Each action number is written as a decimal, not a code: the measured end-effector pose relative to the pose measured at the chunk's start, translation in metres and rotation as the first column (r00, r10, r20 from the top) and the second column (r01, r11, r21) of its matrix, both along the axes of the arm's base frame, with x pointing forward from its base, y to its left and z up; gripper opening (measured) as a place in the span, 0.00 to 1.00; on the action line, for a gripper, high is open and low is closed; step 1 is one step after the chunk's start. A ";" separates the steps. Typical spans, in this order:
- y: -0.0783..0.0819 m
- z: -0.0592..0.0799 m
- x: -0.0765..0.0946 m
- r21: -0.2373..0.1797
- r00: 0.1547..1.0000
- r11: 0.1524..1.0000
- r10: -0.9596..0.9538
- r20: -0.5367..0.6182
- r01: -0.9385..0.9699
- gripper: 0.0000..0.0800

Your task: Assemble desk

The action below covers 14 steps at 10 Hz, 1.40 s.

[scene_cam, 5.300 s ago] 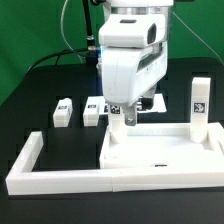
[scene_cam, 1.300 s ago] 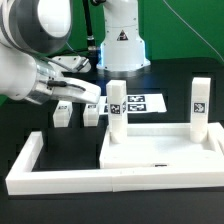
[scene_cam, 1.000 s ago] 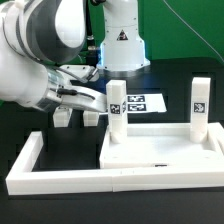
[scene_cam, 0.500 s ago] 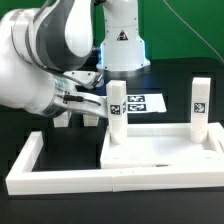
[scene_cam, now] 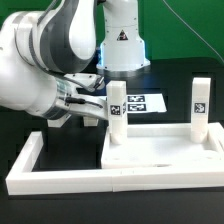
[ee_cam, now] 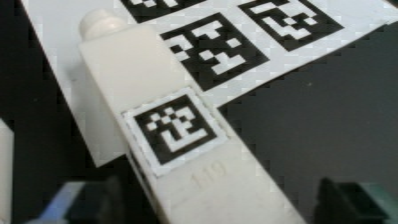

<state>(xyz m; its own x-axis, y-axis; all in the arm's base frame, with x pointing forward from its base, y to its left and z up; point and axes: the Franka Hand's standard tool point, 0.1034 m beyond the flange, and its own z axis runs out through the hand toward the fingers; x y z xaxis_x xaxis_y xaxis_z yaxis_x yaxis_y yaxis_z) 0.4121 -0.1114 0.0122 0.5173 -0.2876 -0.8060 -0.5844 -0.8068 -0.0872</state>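
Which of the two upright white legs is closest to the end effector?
The leg on the exterior view's left: the end effector is right beside it. The other leg stands alone at the exterior view's right.

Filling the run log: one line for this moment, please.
tool: open, flanking lying leg | two other legs: upright | both at top corners | held: nothing

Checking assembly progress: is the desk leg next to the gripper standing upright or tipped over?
Tipped over: the leg lies on the table.
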 end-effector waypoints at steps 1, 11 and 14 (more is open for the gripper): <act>0.000 0.000 0.000 0.000 1.000 1.000 0.000 0.000 0.000 0.44; -0.011 0.111 0.016 0.090 1.000 0.996 -0.018 0.015 0.017 0.36; 0.005 0.124 0.022 -0.003 0.995 0.999 -0.042 0.096 0.043 0.36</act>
